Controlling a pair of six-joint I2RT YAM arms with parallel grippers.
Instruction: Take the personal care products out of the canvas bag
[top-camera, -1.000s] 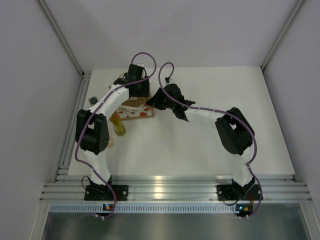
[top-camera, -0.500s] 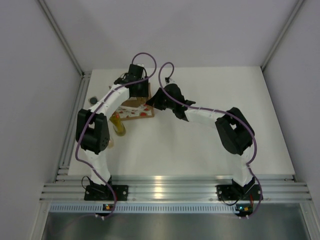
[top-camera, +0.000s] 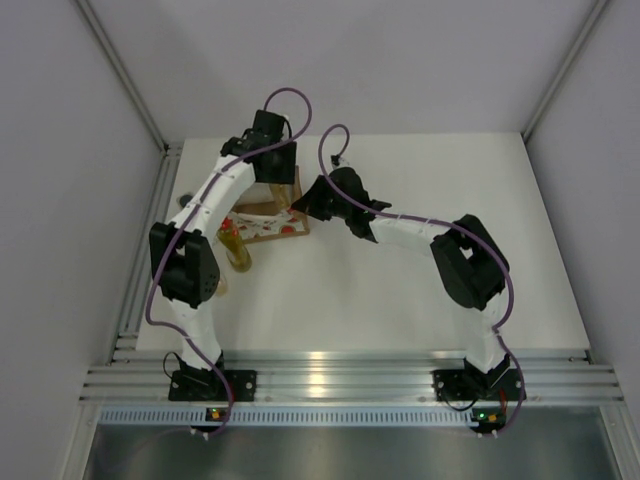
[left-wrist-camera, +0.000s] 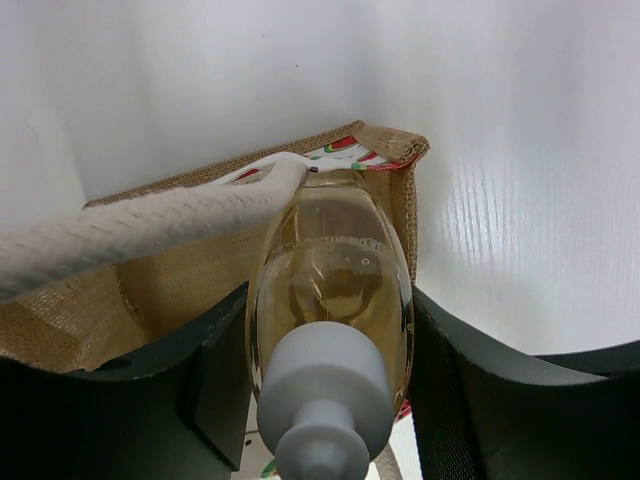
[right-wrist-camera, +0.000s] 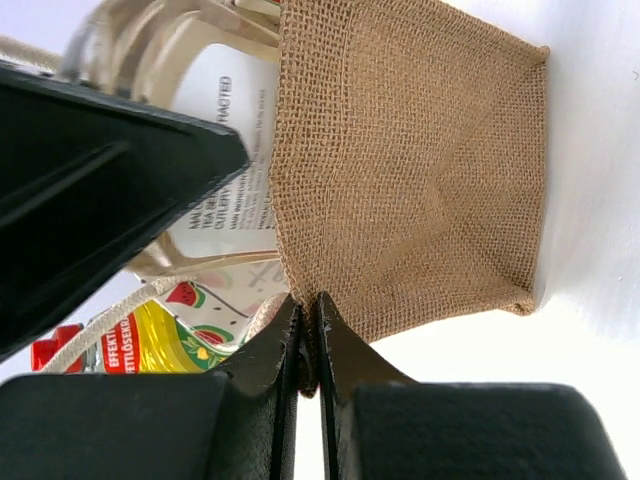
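A yellow-green bottle (top-camera: 238, 250) with a red cap lies on the white table (top-camera: 400, 300) just beside the canvas bag (top-camera: 272, 222), on the left arm's side and already outside it. Beyond it, the right gripper (right-wrist-camera: 305, 345) is pinched on the burlap rim at the bag's side, its fingers all but meeting through the cloth. This hold looks meant to pin the light tote down while the other arm works.

Over the bag's mouth, the left gripper (left-wrist-camera: 330, 385) clamps a clear bottle of amber liquid (left-wrist-camera: 335, 270) just below its white cap. One dark finger presses each flank, and the bottle's base points toward a corner of the bag. A white rope handle (left-wrist-camera: 150, 225) lies across the bottle's side, touching it. It could snag on the way up, so a straight, steady rise would likely serve best.

How much of the bottle stands clear of the rim cannot be told. Whether other bottles are inside the bag is hidden in all three views. A small dark object (top-camera: 187, 197) sits near the table's far left edge, too small to identify.
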